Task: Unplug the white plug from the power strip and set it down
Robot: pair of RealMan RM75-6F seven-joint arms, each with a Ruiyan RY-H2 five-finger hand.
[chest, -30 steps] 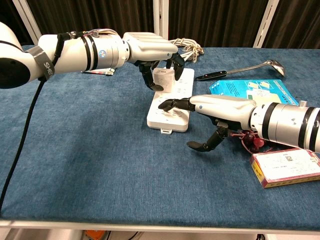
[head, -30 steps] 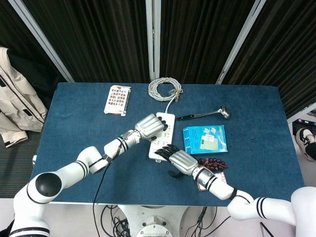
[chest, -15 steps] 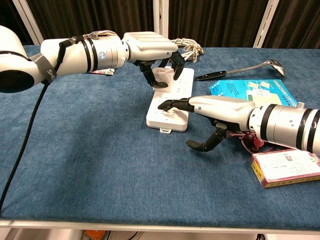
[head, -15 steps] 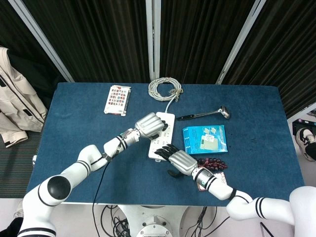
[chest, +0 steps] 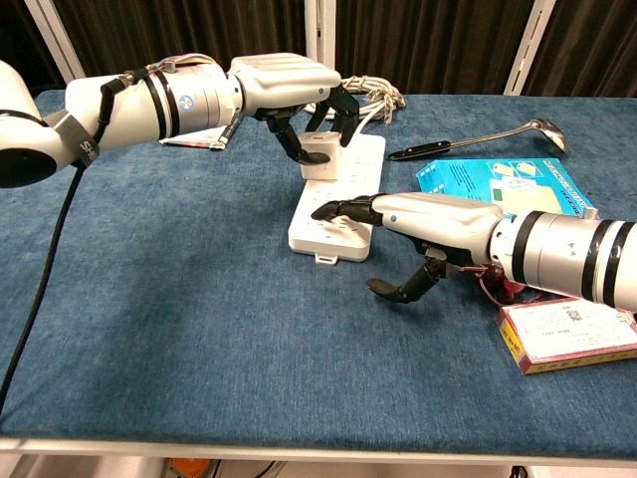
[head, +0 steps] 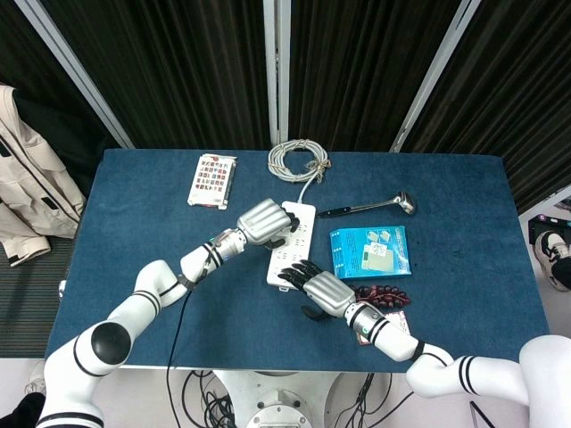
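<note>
The white power strip [chest: 343, 199] lies mid-table, also seen in the head view [head: 294, 242]. My left hand [chest: 289, 88] reaches over it from the left and pinches the white plug [chest: 319, 157] between thumb and fingers. The plug stands upright on the strip's far half; whether its prongs are out I cannot tell. In the head view my left hand [head: 261, 221] hides the plug. My right hand [chest: 418, 214] lies flat, its fingertips [chest: 333, 210] pressing on the strip's near end, its thumb curled down toward the cloth. From above, my right hand [head: 319, 291] sits at the strip's near end.
A coiled white cable [head: 299, 160] lies at the far end of the strip. A ladle [head: 375, 206] and a blue box [head: 370, 251] sit to the right. A red box [chest: 567, 334] and a dark red bunch [head: 385, 293] lie near my right forearm. A card pack [head: 212, 179] lies far left.
My left hand has drawn slightly left and up with the plug pinched in it. The strip has slid a little to the left. My right hand keeps pressing on the strip.
</note>
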